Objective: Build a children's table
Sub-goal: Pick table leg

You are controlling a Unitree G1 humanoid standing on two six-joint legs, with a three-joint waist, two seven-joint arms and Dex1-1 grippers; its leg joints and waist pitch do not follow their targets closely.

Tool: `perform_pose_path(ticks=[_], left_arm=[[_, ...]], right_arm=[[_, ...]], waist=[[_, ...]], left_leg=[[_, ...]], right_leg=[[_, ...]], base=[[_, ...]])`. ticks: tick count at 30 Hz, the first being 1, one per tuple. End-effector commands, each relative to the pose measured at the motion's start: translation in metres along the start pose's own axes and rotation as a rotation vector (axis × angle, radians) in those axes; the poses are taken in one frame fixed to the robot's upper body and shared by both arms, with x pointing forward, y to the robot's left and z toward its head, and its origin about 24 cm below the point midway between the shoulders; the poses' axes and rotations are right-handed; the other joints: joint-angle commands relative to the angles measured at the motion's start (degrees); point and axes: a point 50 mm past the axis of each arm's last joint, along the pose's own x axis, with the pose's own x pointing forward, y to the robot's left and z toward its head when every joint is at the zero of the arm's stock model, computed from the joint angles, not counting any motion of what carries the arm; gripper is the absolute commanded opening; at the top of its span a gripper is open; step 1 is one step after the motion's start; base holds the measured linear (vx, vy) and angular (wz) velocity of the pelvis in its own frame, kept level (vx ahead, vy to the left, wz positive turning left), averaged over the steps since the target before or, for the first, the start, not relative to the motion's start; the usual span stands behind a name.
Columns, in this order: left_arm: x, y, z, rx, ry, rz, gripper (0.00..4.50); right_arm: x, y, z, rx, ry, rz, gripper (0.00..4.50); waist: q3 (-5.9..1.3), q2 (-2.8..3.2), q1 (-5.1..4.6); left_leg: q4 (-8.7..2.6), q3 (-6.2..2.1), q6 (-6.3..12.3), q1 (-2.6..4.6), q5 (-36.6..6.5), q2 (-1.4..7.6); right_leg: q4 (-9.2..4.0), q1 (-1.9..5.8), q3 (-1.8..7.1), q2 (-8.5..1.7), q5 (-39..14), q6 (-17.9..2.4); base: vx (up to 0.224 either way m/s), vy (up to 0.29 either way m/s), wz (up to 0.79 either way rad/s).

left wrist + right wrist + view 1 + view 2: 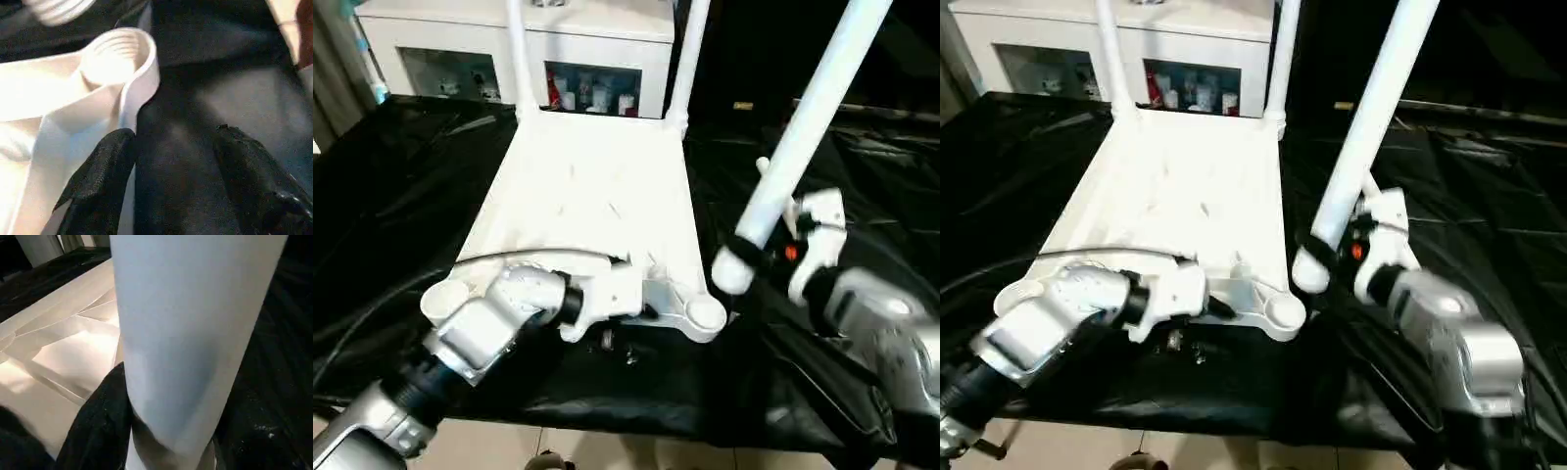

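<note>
The white tabletop (587, 186) lies underside up on a black cloth. Two white legs (519, 59) (690, 59) stand upright in its far corner sockets. A third leg (803, 127) slants up to the right, with my right gripper (756, 257) shut on it near its lower end. That end hangs just right of the near right corner socket (705, 315). My left gripper (173, 134) is open at the tabletop's near edge. One finger (105, 166) rests against the white rim, beside the ribbed socket (117, 54). The other finger (249, 166) is over the cloth.
A white cabinet (597, 59) with glass fronts stands behind the table. The near left corner socket (445, 302) sits by my left forearm. A thin cable (538, 255) crosses the tabletop's near edge. Small shiny parts (617, 348) of my left gripper show over the cloth in front. The cloth's front edge is close.
</note>
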Motion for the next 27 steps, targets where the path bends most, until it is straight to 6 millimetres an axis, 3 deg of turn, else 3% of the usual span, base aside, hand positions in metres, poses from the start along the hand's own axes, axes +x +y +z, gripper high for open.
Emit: perform_pose_path(ticks=[1,3,6,12,17,18,27], left_arm=[[0.002,0.008,0.002,0.057,0.024,0.041,2.99],[0.003,0.012,0.003,0.07,0.016,0.062,2.7],[0.004,0.017,0.005,0.081,-0.003,0.069,2.5],[0.006,0.022,0.001,0.084,0.019,0.096,1.99],[0.009,0.027,-0.008,0.058,0.052,0.121,1.69],[0.01,0.027,-0.009,0.056,0.053,0.123,1.46],[0.013,0.029,-0.006,0.022,0.012,0.105,0.73]], right_arm=[[-0.002,0.003,0.006,-0.021,-0.036,0.011,1.88],[-0.002,0.004,0.007,-0.028,-0.049,0.018,1.88],[-0.003,0.007,0.007,-0.029,-0.055,0.024,1.88],[-0.004,0.009,0.005,-0.023,-0.056,0.029,1.88],[-0.003,0.012,0.004,-0.023,-0.058,0.036,1.88],[-0.003,0.012,0.004,-0.023,-0.059,0.037,1.88],[-0.002,0.013,0.005,-0.027,-0.059,0.047,1.88]], waist=[[-4.12,0.19,0.02],[-4.04,0.53,-0.05],[-4.13,0.27,-0.05],[-4.4,0.52,-0.05],[-4.28,0.64,-0.08],[-4.37,0.6,-0.03],[-4.28,0.54,0.0]], left_leg=[[-4.48,-1.1,-2.78,1.13,-15.5,2.68],[-4.44,-1.18,-2.8,1.19,-16.4,2.7],[-4.36,-1.11,-2.39,1.13,-15.9,2.59],[-4.35,-1.12,-2.01,0.98,-14.2,2.74],[-4.34,-1.02,-1.94,1.18,-15.0,2.65],[-4.36,-1.12,-2.09,1.19,-15.1,2.74],[-4.4,-1.14,-1.85,1.2,-15.7,2.82]], right_leg=[[-5.15,2.67,3.2,-3.87,-20.7,-5.8],[-5.33,2.58,3.14,-3.97,-21.7,-5.9],[-5.51,2.66,3.17,-3.94,-21.9,-5.8],[-4.62,2.92,3.25,-3.78,-16.0,-7.8],[-4.94,2.78,3.24,-3.77,-16.7,-8.2],[-4.84,2.91,3.26,-3.89,-16.9,-8.1],[-5.1,2.83,3.25,-4.07,-18.2,-8.2]], base=[[0.0,0.0,0.0],[0.0,0.0,0.0],[0.0,0.0,0.0],[0.0,0.0,0.0],[0.0,0.0,0.0],[0.0,0.0,0.0],[0.0,0.0,0.0]])
